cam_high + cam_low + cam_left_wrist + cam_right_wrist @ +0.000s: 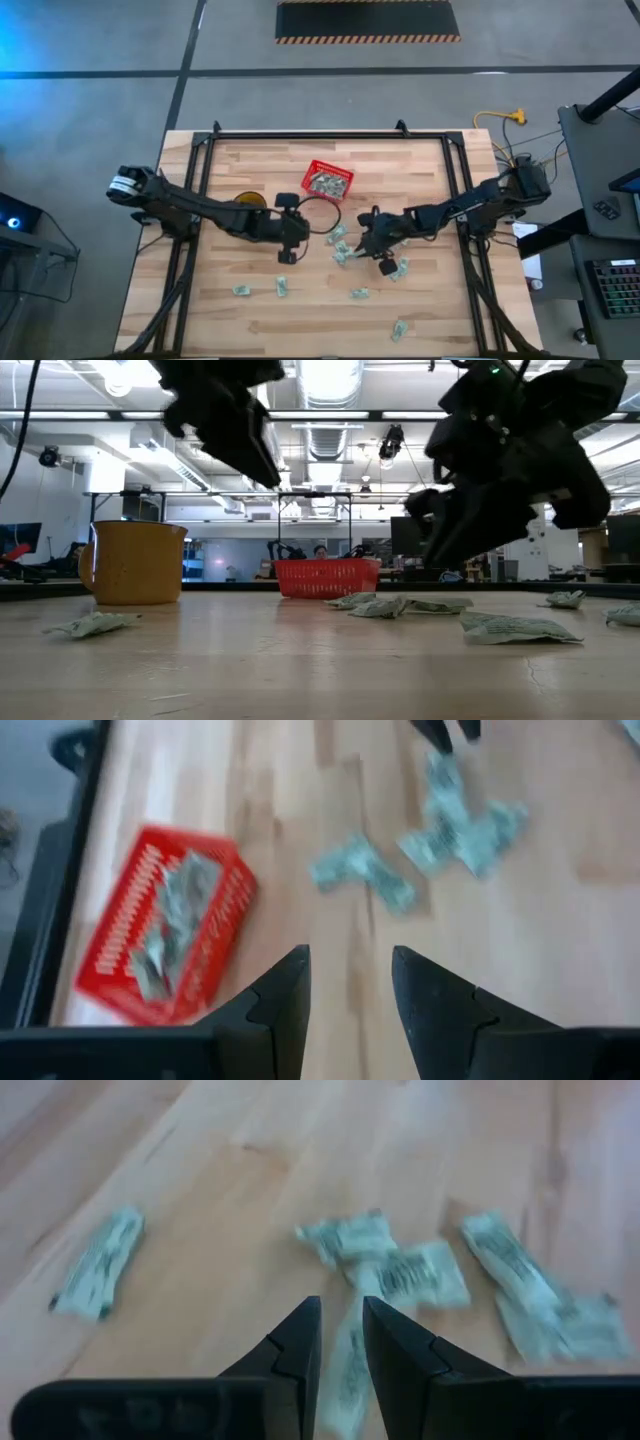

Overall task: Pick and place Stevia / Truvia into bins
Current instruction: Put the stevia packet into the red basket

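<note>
While both end effectors hover empty over the surface (200, 320), left end effector (350, 980) open, right end effector (340, 1330) narrowly parted above sachets (400, 1265); red basket (328, 181) far

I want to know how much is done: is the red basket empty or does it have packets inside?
Not empty. The red basket already holds a heap of pale green sachets, seen from above and from the left wrist view.

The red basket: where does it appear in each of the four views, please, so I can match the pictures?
High view: red basket above center, toward the table's far edge.
Low view: red basket in the middle, far back on the table.
Left wrist view: red basket at left, with packets inside.
Right wrist view: not in it.
Shared landmark: the cluster of packets near the table's middle.
</note>
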Motion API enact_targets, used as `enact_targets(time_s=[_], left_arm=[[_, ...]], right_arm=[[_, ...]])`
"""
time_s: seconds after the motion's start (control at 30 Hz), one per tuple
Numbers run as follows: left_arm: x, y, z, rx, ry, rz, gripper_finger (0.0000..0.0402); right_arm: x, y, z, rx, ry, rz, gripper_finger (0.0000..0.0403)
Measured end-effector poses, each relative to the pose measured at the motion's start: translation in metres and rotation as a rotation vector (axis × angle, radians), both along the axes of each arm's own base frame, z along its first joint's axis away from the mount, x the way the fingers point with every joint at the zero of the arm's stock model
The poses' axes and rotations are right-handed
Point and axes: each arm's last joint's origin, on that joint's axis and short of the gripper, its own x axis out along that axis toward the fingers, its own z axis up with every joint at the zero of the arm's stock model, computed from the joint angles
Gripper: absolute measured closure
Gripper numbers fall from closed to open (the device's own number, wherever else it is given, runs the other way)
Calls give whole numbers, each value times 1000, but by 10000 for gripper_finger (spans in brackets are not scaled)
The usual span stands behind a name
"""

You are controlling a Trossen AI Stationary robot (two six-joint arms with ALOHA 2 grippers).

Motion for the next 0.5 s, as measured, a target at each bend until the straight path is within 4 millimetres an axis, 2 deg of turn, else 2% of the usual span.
enact_targets(time_s=[0.3, 0.5], left_arm=[[-10, -15, 7, -25, -25, -28, 275], [-8, -15, 8, -25, -46, -23, 275]], right_arm=[[22, 4, -15, -11, 50, 0, 335], [24, 2, -19, -81, 179, -64, 335]])
